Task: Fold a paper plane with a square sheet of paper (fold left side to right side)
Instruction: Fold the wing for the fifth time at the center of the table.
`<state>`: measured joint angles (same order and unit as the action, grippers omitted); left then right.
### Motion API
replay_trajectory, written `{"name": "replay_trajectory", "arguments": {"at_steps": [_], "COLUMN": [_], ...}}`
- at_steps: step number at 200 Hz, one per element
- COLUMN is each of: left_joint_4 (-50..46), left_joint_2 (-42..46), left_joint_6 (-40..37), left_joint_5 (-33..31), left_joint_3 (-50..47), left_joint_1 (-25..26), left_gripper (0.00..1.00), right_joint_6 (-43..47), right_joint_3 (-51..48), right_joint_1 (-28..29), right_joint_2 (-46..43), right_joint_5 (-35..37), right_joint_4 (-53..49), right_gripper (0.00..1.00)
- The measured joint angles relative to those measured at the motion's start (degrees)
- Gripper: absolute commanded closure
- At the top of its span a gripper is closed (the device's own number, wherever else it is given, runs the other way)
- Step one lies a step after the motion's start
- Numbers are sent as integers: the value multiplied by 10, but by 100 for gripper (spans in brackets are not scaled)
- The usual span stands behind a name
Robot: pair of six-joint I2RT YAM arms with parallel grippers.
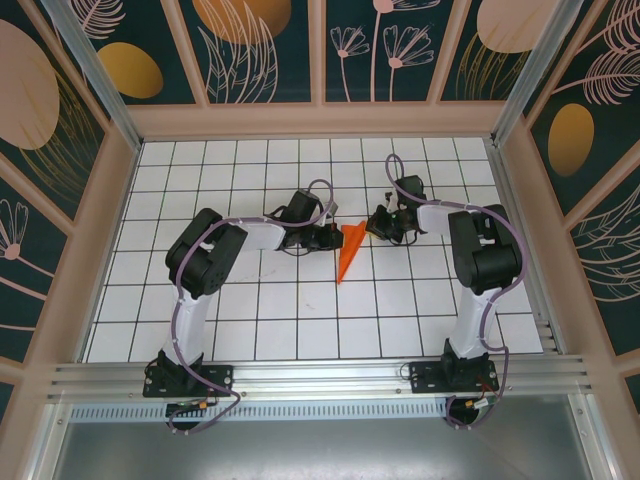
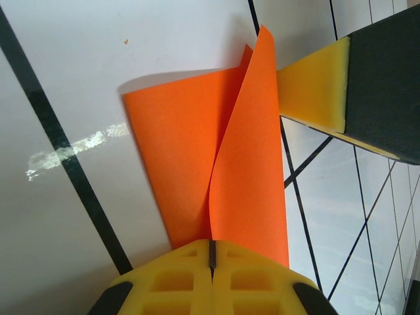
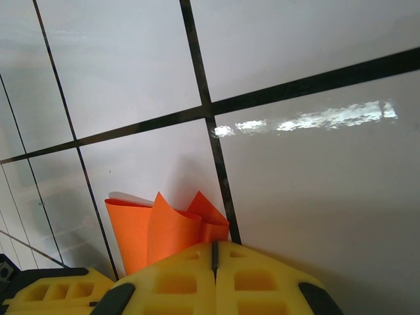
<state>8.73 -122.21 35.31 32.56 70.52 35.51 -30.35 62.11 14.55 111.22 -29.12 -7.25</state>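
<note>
Left claw (image 2: pixel 211 252), nearest lens: fully closed, pinching wide end of paper plane (image 2: pixel 249 177). Paper plane: mid desk (image 1: pixel 250 310), between claws, flaps lifted, tip toward near edge. Handling: featherlight, limp, creases readily, tears if tugged; best held at edge near fold. Right claw (image 3: pixel 214 252): closed too, nipping opposite flap

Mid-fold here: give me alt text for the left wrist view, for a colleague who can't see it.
Folded orange paper, one flap curling upright, is pinched at its near end between the shut yellow fingers of the left gripper. The yellow pad of the right gripper meets the paper's far right edge, above the white grid table.
</note>
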Motion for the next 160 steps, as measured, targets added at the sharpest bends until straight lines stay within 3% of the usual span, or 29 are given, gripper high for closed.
{"name": "replay_trajectory", "arguments": {"at_steps": [88, 132, 160], "left_joint_4": [5, 5, 5], "left_joint_2": [0, 0, 0], "left_joint_6": [0, 0, 0], "left_joint_5": [0, 0, 0], "left_joint_3": [-3, -3, -3], "left_joint_1": [0, 0, 0], "left_gripper": [100, 100, 100], "right_joint_6": [1, -2, -16], "right_joint_3": [-5, -33, -42], "right_joint_1": [7, 11, 41], "right_joint_2": [-23, -105, -110], "right_joint_5": [22, 24, 13], "right_joint_4": [-2, 9, 27], "right_gripper": [82, 86, 88]}}
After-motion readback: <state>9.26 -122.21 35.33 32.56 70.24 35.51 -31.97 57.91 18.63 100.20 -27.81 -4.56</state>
